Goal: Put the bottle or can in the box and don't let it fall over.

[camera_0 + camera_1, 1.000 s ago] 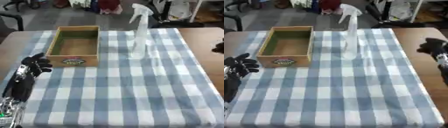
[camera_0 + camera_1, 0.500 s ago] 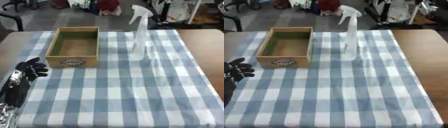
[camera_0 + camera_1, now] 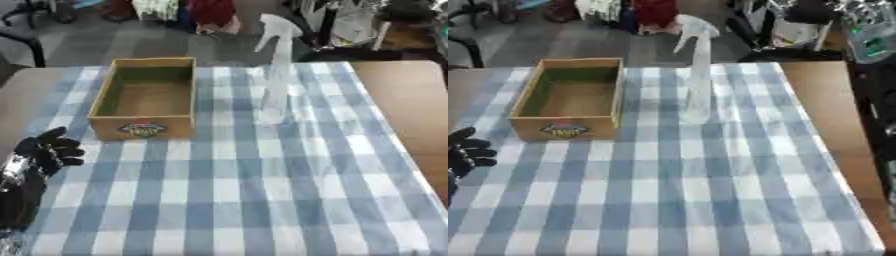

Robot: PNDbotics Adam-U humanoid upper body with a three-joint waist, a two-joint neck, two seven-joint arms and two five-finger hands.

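We are looking down at a wooden table (image 3: 398, 107) that is wearing a blue and white checked cloth (image 3: 262, 190); the bare wood is showing to the right of the cloth and at its far left corner. Beyond the table the room is lying in a blur of grey floor, a dark chair and assorted clutter, with something red among it.

A wooden box (image 3: 144, 97) is sitting on the far left part of the cloth, open at the top, with a coloured label on its near wall. We are seeing nothing inside it but its bare floor and greenish inner walls.

The spray bottle (image 3: 275, 75), clear with a white trigger head, is standing upright on the cloth just to the right of the box, apart from it and outside it.

Our left hand (image 3: 48, 150) is hovering near the box's near left corner, over the cloth's left edge, its fingers curling loosely around nothing.

The left eye view is taking in the forearm behind that hand, while the right eye view is catching only the fingers at its edge. Our right hand is appearing at the top right edge of the right eye view.
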